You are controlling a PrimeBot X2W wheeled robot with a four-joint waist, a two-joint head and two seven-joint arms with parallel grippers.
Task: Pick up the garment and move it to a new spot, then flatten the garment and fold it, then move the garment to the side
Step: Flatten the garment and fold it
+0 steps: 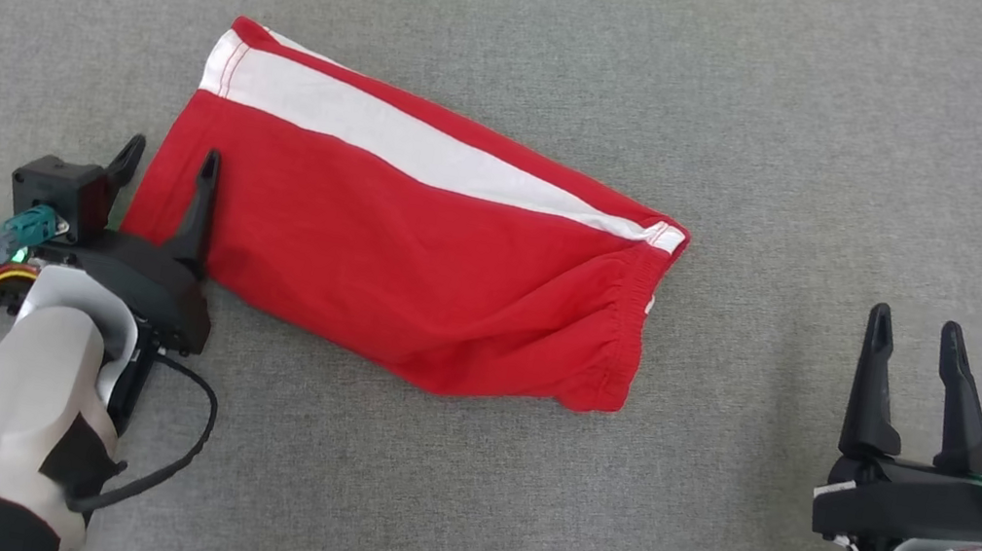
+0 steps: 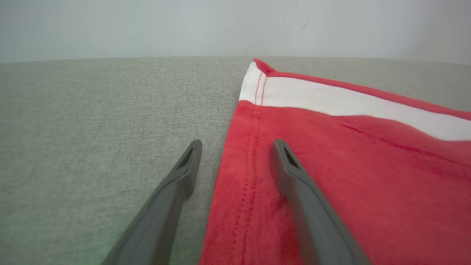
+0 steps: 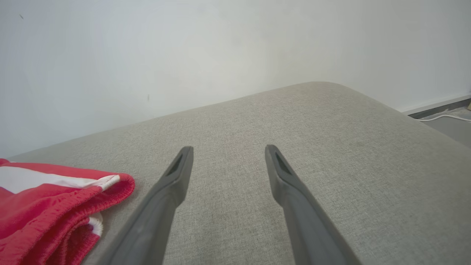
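The shorts (image 1: 416,254) lie folded on the grey cushion (image 1: 776,94), their long axis running left to right, with the hem end at the left gripper (image 1: 172,156). That gripper is wide open and empty, straddling the hem edge with one finger over cloth and one over cushion. The right gripper (image 1: 915,323), also open and empty, sits well apart from the waistband, so the left arm is nearer.

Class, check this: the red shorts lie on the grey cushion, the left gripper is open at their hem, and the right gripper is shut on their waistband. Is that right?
Not quite. The right gripper is open over bare cushion, apart from the shorts, as the right wrist view shows. The rest stands.
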